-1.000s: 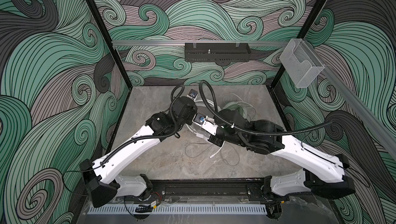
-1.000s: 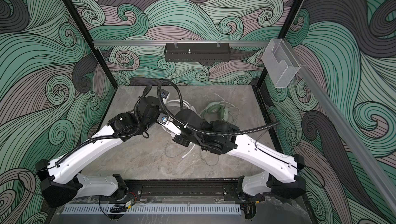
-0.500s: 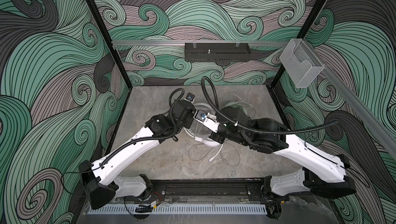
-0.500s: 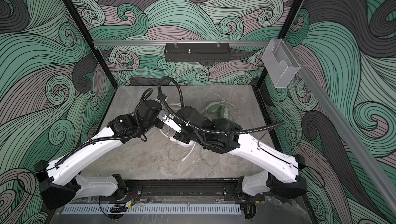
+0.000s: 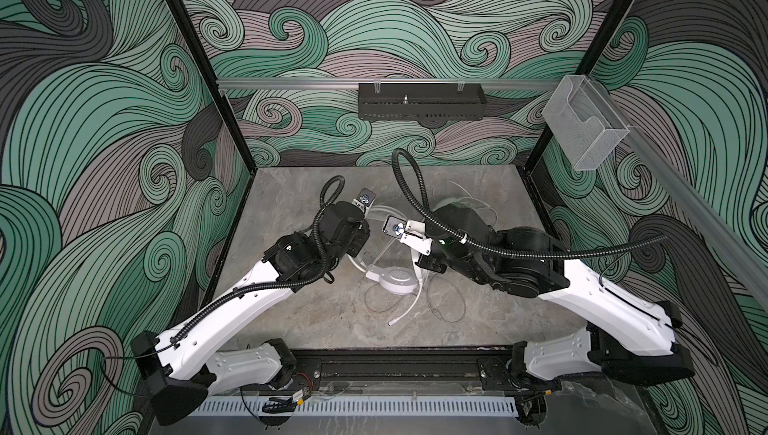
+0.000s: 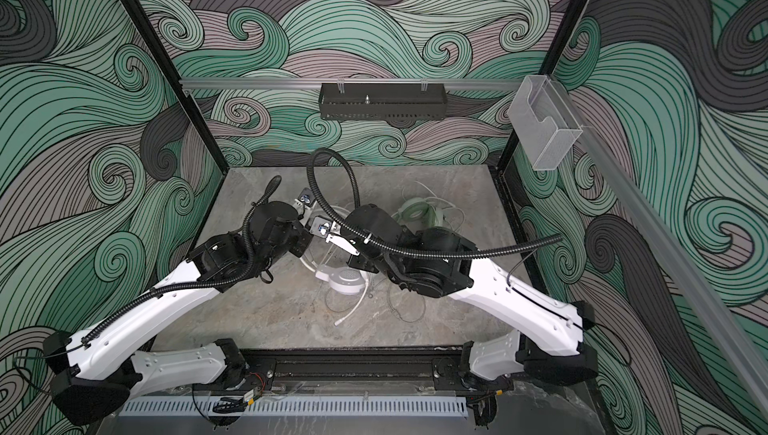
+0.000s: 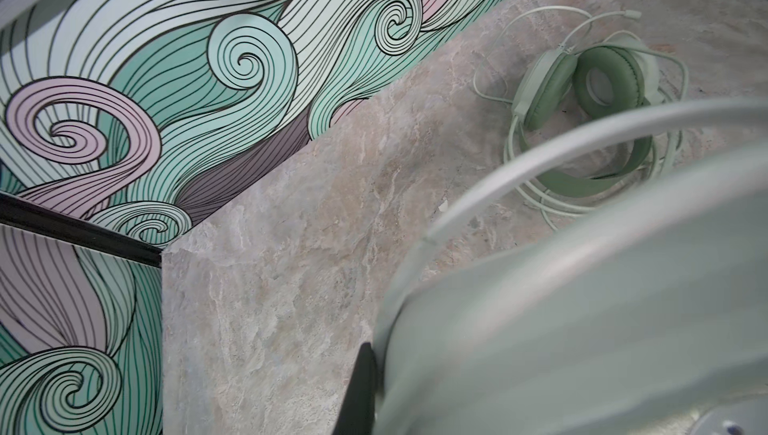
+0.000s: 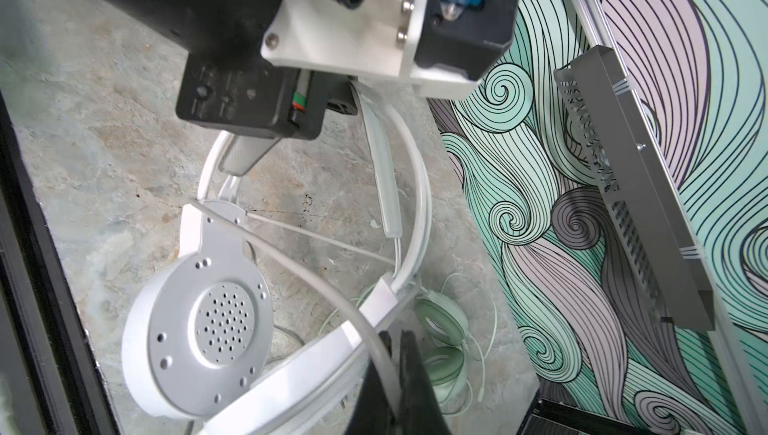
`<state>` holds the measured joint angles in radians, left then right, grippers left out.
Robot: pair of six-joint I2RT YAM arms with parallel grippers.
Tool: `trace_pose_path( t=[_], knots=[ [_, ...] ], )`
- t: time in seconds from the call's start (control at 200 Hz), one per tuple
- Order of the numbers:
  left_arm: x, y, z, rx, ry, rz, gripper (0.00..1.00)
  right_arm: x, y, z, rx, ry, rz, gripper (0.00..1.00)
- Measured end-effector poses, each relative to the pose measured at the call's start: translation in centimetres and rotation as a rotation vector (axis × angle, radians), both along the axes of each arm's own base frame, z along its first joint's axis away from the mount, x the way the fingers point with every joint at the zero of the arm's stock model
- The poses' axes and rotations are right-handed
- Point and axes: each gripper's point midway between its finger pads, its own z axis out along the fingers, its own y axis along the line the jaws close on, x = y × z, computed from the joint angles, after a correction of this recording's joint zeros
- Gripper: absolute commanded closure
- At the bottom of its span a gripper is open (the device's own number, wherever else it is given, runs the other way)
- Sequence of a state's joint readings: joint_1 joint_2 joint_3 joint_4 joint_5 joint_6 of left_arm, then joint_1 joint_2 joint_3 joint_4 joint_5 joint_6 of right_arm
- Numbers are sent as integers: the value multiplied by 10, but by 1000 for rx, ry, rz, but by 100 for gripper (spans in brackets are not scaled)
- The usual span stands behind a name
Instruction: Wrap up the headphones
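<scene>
White headphones [image 5: 395, 278], earcup [image 8: 199, 320] face-up, headband [image 8: 420, 212] rearward

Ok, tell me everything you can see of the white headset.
The white headset looks like smooth matte plastic: a round earcup with a perforated centre, two thin headband hoops and an inner strap. Only one earcup shows clearly. It hangs above the middle of the table, earcup low, band rising to the left gripper, shut on it. Its thin cable runs into the shut right gripper; a white plug end sticks out in the air.
</scene>
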<state>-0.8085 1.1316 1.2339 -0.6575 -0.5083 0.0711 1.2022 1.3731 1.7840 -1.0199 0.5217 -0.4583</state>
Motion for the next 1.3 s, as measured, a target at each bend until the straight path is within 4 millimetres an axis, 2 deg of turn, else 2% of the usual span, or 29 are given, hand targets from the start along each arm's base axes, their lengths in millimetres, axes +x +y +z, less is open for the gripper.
trace_pose_path(
  t=[0.165,0.365,0.595,0.685,0.841,1.116,1.296],
  knots=[
    [-1,4,6,26,-24,-10,100,5,-4,0,-62,-45,0,100],
    [1,13,7,80,-45,18,100,8,-5,11,-66,-79,-5,100],
    [-2,7,8,58,-39,-23,100,13,-9,12,-73,-91,-28,100],
    [-6,5,11,43,-40,-45,100,18,-12,15,-67,-92,-46,96],
    [-7,6,14,36,-45,-46,100,24,-15,22,-41,-93,-60,97],
    [-6,8,14,34,-46,-33,100,24,-6,30,11,-77,-60,96],
    [-5,13,17,38,-60,-1,100,34,-12,34,12,-95,-107,93]
  ],
)
